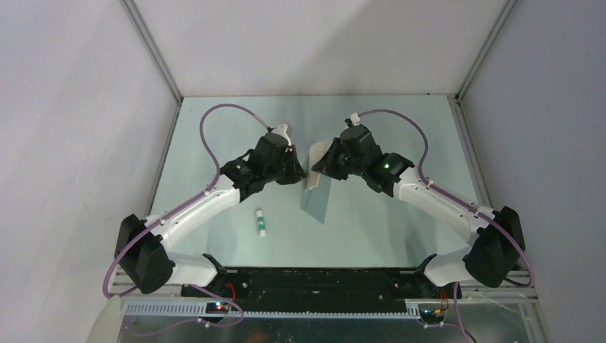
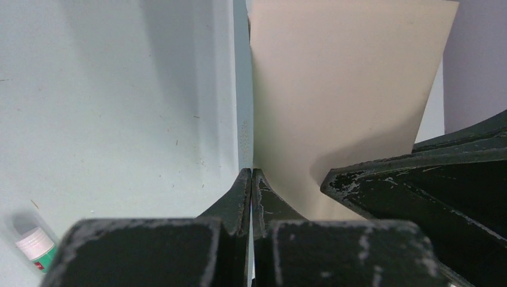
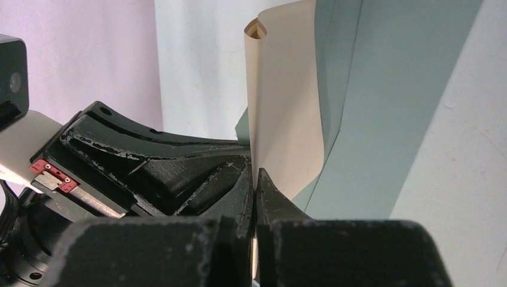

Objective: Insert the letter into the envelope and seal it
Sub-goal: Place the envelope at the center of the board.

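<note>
The teal-grey envelope (image 1: 317, 204) is held above the table's middle, one edge raised between the two arms. My left gripper (image 1: 296, 176) (image 2: 252, 174) is shut on the envelope's thin edge (image 2: 241, 89). The tan letter (image 1: 311, 177) (image 2: 341, 89) stands right beside that edge. My right gripper (image 1: 319, 170) (image 3: 256, 177) is shut on the letter's lower edge; the letter (image 3: 287, 113) rises from the jaws with its top corner curled, lying against the envelope (image 3: 382, 119). Whether the letter's far edge is inside the envelope cannot be told.
A small white glue stick (image 1: 261, 222) (image 2: 37, 248) with a green label lies on the pale green table (image 1: 214, 143), left of the envelope. Grey walls and metal frame posts (image 1: 154, 53) surround the table. The two wrists sit very close together.
</note>
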